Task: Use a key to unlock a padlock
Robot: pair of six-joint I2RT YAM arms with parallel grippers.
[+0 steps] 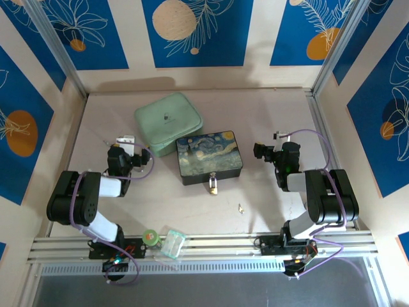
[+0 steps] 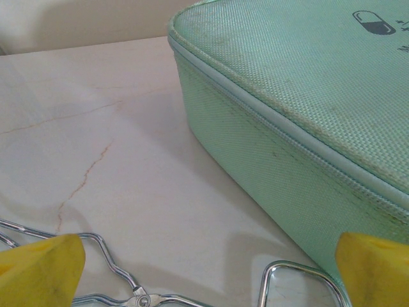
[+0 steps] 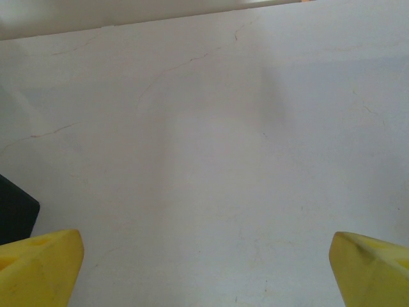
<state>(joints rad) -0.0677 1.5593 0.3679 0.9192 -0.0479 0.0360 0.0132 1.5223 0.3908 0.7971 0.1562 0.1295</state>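
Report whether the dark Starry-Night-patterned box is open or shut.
Shut. In the top view the dark Starry-Night-patterned box has its lid flat on its base, with the tiny brass padlock at its front edge.

Both arms are folded, elbows drawn back toward their bases and forearms reaching forward. The left end effector [image 1: 128,142] points away from the bases, its yellow fingertips [image 2: 45,268] spread wide with nothing between them. The right end effector [image 1: 280,137] is posed alike, jaws wide apart and gripping nothing.

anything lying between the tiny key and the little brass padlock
Nothing: in the top view, the pale tabletop between the tiny silvery key and the small brass padlock is bare.
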